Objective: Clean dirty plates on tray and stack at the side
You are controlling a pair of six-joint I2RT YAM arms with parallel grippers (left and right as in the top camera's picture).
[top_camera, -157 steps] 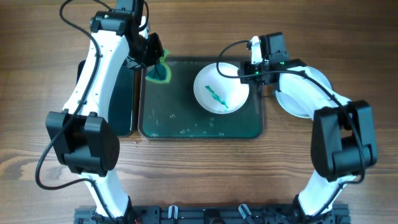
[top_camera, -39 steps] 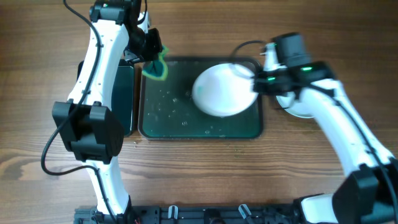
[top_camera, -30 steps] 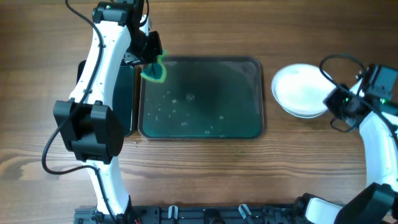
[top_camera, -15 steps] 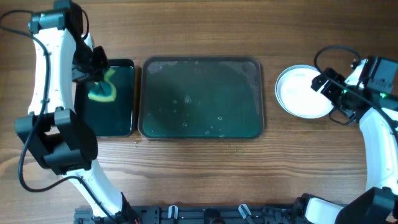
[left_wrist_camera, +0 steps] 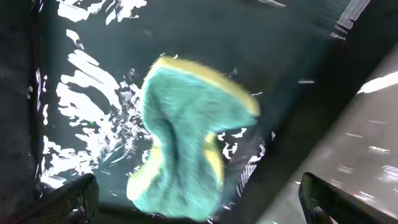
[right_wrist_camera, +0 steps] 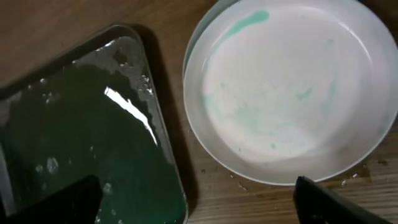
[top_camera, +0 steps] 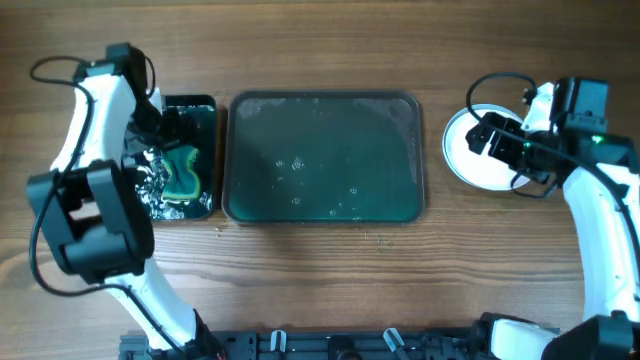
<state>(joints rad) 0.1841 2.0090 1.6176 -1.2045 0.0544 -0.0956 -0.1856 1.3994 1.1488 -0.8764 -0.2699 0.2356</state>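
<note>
The dark green tray lies mid-table, wet and with no plate on it. The plates sit stacked on the wood to its right. The top one is white with faint teal smears, and another rim shows under it. My right gripper hovers over the stack, open, with nothing between its fingers. My left gripper is open above a green-and-yellow sponge, which lies loose in the water.
A black bin with splashing water stands left of the tray and holds the sponge. The tray's corner lies close to the plate stack. Bare wood surrounds both containers.
The left arm carried the sponge from the tray's far-left corner to the bin and let it go. The right gripper opened and shifted right over the plate stack.
</note>
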